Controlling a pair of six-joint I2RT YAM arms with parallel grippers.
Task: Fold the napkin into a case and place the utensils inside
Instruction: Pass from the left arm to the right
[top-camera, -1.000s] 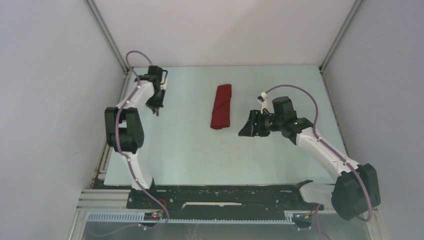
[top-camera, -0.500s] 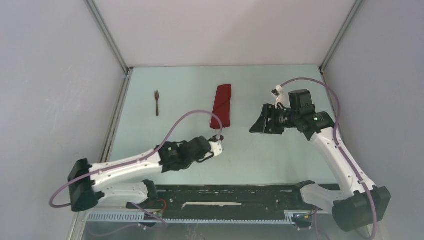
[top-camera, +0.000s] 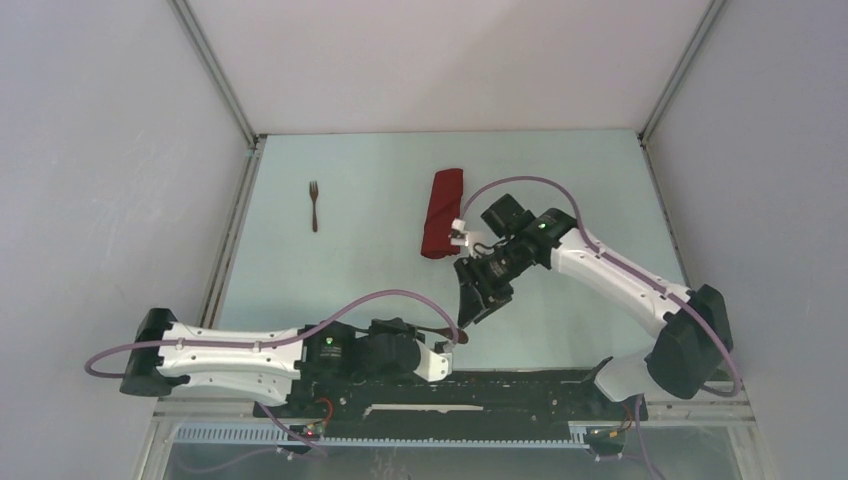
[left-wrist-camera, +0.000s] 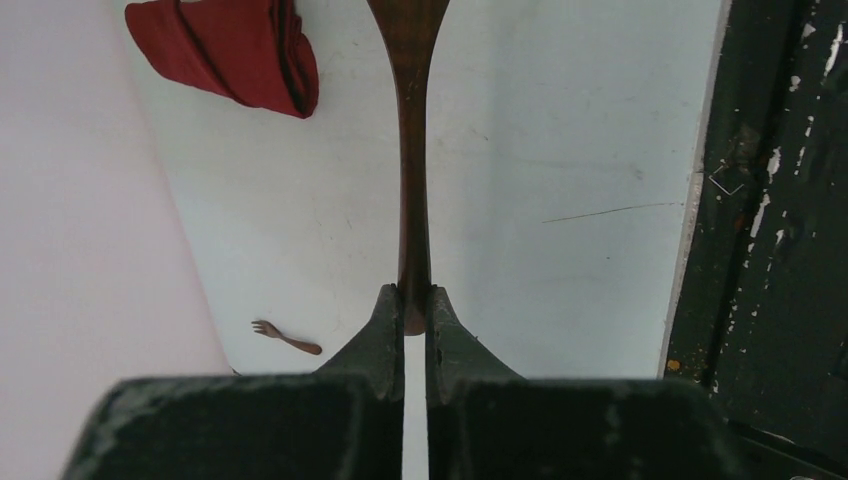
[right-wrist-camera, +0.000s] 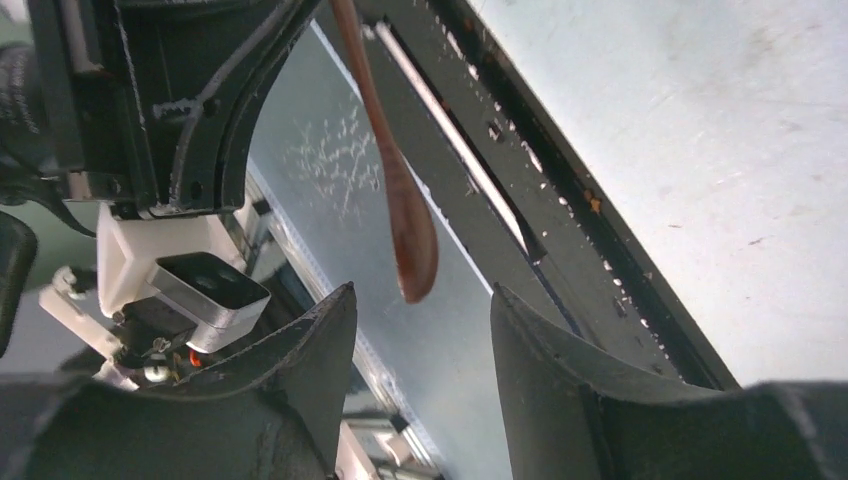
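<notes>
The napkin lies folded into a narrow dark red case at the middle back of the table, also in the left wrist view. My left gripper is shut on the handle end of the brown spoon, held above the table near the front edge. The spoon's bowl hangs just ahead of my right gripper. Its jaws are open on either side of the bowl and do not touch it. The fork lies alone at the back left.
The black base rail runs along the table's front edge right under both grippers. Grey walls close in the left, right and back sides. The left arm stretches along the front edge.
The left arm has swung from the fork down to the front edge, carrying the spoon. The right gripper has come from right of the napkin to the spoon's bowl, its jaws narrowing a little.
</notes>
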